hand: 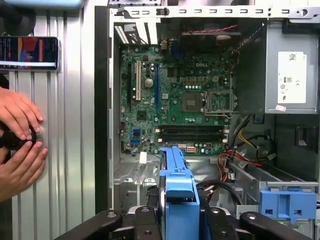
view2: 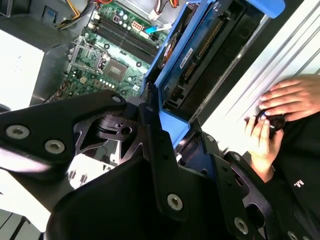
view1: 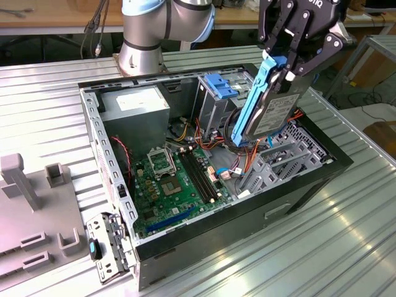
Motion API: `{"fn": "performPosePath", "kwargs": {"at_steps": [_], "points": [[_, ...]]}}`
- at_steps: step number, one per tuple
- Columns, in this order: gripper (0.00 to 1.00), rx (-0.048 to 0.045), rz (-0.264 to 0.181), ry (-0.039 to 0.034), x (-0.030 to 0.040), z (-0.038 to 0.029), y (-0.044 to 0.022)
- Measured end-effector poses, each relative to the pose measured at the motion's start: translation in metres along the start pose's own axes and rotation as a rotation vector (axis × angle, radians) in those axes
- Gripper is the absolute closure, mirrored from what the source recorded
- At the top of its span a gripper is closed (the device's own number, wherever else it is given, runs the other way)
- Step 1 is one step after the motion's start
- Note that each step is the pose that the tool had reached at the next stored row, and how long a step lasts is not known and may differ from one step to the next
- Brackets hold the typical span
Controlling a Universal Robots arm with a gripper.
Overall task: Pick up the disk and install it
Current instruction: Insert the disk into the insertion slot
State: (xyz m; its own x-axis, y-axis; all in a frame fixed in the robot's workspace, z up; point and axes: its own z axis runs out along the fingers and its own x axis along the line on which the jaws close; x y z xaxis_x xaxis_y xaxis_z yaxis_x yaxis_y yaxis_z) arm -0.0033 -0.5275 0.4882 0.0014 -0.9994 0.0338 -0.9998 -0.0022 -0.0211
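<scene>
The pick-up looks done; I judge I am in the install step. The open case (view1: 213, 236) lies on its side under my hand (view1: 281, 67), with its board (view1: 167, 185) face up, below the hand and off to one side. The cage (view1: 218, 93) with the blue top stands inside the case, just beside and below the hand, toward my own base. The disk (view1: 272, 111) hangs from the hand, steeply tilted. Its lower end is over the bays and apart from the cage, as far as I can tell. My hand is clamped on the disk's upper end, across its blue rails.

As I judge it, seating the disk calls for squaring those rails with the bay's guides and keeping the lower end off the loose cables (view1: 237, 141) beneath. Tilted like this, it would likely bind.

The worktop (view1: 322, 247) is ribbed, shiny metal spreading all round below the hand. A grey fixture (view1: 25, 204) sits on it, well apart from the hand, beyond the case. A person's hands (hand: 17, 145) rest on the worktop beside the case, around a small dark object.
</scene>
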Motion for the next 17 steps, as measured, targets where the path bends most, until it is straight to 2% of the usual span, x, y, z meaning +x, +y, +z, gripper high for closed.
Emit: {"fn": "performPosePath", "kwargs": {"at_steps": [9,13,17], "points": [[0.63,-0.0002,0.005,-0.0001,0.0066,0.0084,-0.0200],[0.63,-0.0002,0.005,-0.0001,0.0080,0.0127,-0.0408],[0.63,-0.0002,0.005,-0.0001,0.0125,0.0166,-0.0465]]}}
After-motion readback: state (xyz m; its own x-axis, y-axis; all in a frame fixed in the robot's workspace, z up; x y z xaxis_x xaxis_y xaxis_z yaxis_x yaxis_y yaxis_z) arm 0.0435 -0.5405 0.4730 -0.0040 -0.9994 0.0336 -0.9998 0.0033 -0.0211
